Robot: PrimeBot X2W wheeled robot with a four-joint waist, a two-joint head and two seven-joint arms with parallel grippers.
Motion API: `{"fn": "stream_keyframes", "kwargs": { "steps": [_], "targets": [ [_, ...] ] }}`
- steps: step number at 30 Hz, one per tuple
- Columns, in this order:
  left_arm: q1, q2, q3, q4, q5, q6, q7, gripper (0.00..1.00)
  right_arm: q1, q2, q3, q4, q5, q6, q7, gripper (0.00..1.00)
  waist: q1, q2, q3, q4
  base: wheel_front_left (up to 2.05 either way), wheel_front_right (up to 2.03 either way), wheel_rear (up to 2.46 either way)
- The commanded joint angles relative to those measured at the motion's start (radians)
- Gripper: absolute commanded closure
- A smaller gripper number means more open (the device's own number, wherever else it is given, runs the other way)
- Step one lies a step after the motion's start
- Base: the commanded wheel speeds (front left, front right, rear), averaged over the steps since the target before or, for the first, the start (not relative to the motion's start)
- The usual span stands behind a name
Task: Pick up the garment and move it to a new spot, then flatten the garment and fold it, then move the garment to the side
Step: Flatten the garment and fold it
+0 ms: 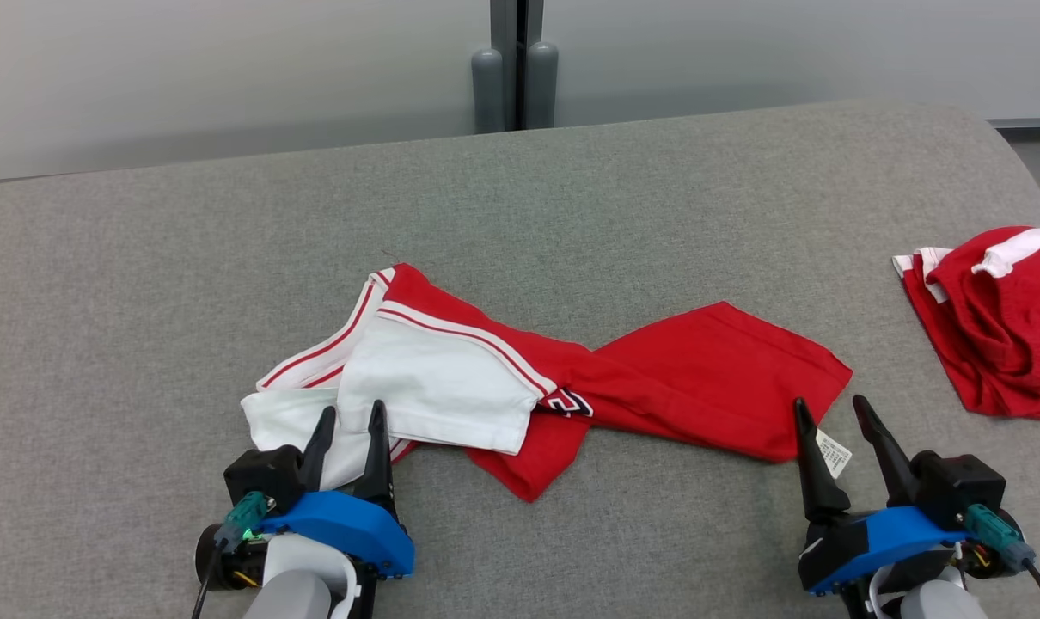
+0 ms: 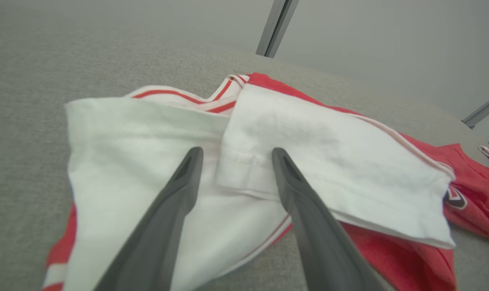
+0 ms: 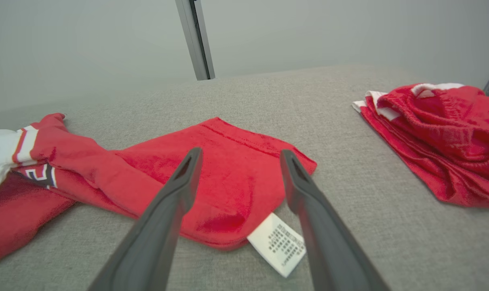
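**Support.** Grey surface (image 1: 572,189): coarse, felt-like weave, broad, with a rounded far right corner. A pale wall (image 1: 228,77) stands behind it, split by a dark post (image 1: 514,52).

**1. Left gripper** (image 1: 351,408) (image 2: 237,150). Two long, dark, matte, tapered fingers on a blue housing. The jaws are spread wide and hold no cloth. The tips stand over the near left white part of the garment. Whether they touch the cloth is not clear from the wrist view.

**2. Garment** (image 1: 657,370) (image 2: 119,161) (image 3: 228,178). Soft red and white knit, lying crumpled across the middle of the surface and twisted at its centre.
- Left end: white section (image 1: 434,387) (image 2: 329,153), smooth, lapped in two flaps and edged with thin red stripes.
- Centre: dark emblem (image 1: 567,401) (image 3: 42,176) outlined in white, partly buried in the twist.
- Right end: red panel (image 1: 726,378) (image 3: 236,161), flat, roughly four-sided, with a stitched hem.

**3. Care label** (image 1: 834,453) (image 3: 277,243). Small white printed rectangle, sticking out from the near hem of the red panel.

**4. Right gripper** (image 1: 829,401) (image 3: 241,150). Same build as the left. The jaws are wide apart and empty. The tips are at the near right edge of the red panel, and the care label lies between the two fingers.

**5. Second garment** (image 1: 997,322) (image 3: 438,137). Red with white bands, heaped in soft folds at the far right edge of the surface. It is well apart from the first garment, with bare grey weave between them.
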Motion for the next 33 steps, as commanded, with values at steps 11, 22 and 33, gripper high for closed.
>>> {"fn": "stream_keyframes", "kwargs": {
  "steps": [11,22,33],
  "targets": [
    [0.025,0.000,-0.046,-0.094,0.009,0.005,-0.002,1.00,-0.048,-0.013,-0.168,0.115,-0.041,0.000,-0.005,0.00,-0.0001,-0.0003,0.008,0.065,0.00,0.00,0.00],
    [0.038,0.000,-0.080,-0.159,0.022,0.006,-0.002,1.00,-0.180,-0.027,-0.299,0.348,-0.081,0.000,-0.005,0.00,-0.0001,-0.0003,0.036,0.150,0.00,0.00,0.00],
    [0.040,0.000,-0.039,-0.208,0.029,0.015,-0.002,1.00,-0.238,-0.021,-0.275,0.342,-0.002,0.000,-0.003,1.00,-0.0001,-0.0003,0.014,0.147,0.00,0.00,0.00]
  ]
}}
